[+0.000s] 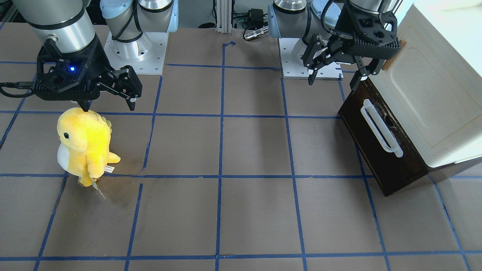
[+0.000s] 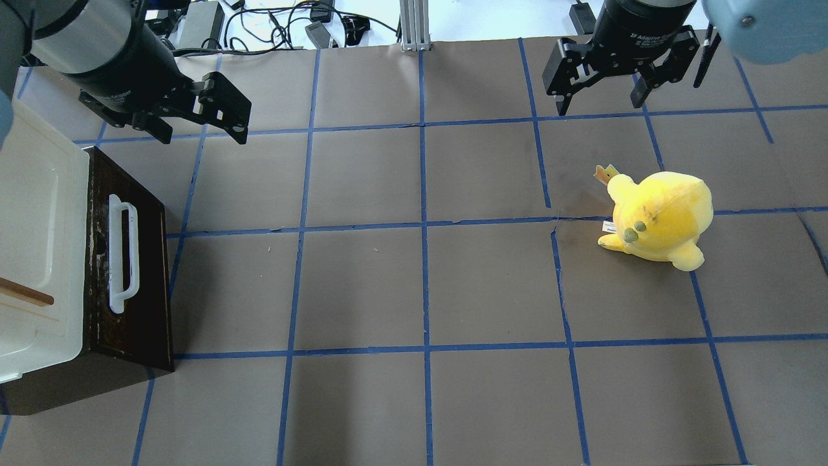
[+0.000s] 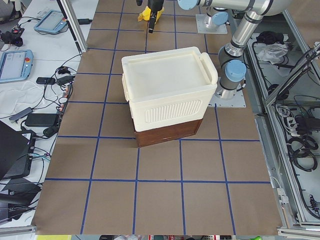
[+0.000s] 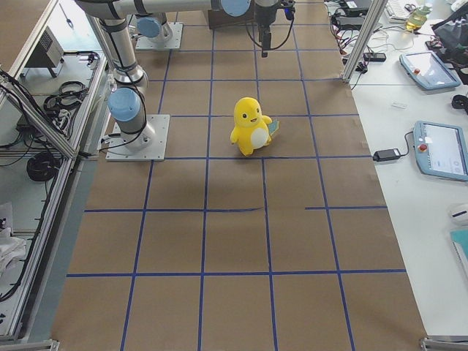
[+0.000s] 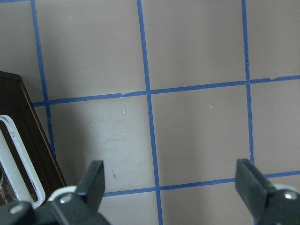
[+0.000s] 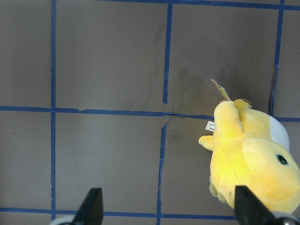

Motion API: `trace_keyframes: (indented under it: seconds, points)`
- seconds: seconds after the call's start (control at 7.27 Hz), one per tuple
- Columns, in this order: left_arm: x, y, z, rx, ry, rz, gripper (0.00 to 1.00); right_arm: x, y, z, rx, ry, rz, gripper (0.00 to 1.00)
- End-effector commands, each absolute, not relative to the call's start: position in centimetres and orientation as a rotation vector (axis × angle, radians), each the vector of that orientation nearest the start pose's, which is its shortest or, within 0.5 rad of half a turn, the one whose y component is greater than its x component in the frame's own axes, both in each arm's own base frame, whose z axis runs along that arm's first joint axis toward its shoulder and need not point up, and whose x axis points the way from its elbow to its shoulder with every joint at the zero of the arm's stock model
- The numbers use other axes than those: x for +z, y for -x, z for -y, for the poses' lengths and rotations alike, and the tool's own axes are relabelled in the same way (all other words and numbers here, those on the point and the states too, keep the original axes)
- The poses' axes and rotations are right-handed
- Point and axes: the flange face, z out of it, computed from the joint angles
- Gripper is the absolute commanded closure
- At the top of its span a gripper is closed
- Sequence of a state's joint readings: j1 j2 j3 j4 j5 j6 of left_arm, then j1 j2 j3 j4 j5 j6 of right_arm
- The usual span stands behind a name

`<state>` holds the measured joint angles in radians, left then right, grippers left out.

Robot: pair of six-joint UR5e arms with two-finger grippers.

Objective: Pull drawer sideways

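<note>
While the left gripper hangs wide open and empty near the drawer, the drawer sits under the cream cabinet at the robot's left. The right gripper, also open and empty, hovers near a yellow plush toy.

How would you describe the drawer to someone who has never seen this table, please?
Find the cream cabinet at the table's end on the robot's left. The drawer is the dark brown wooden front along its base. Unlike the cream door above, it carries a long white bar handle.
</note>
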<state>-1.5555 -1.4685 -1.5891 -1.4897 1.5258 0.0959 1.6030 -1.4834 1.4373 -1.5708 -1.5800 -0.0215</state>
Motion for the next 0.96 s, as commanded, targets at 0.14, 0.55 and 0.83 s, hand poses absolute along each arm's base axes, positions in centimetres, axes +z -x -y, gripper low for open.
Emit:
trace_keyframes:
  seconds: [0.14, 0.55, 0.83]
  points:
    - [52.8, 12.8, 47.2, -0.236, -0.126, -3.144, 0.0, 50.9, -14.9, 52.9, -0.073, 0.084, -3.149, 0.0]
    - [52.3, 12.5, 47.8, -0.228, -0.05, -3.123, 0.0, 50.9, -14.9, 52.9, -0.073, 0.084, -3.149, 0.0]
    - [52.2, 12.5, 47.9, -0.225, -0.036, -3.125, 0.0, 50.9, -14.9, 52.9, -0.073, 0.087, -3.149, 0.0]
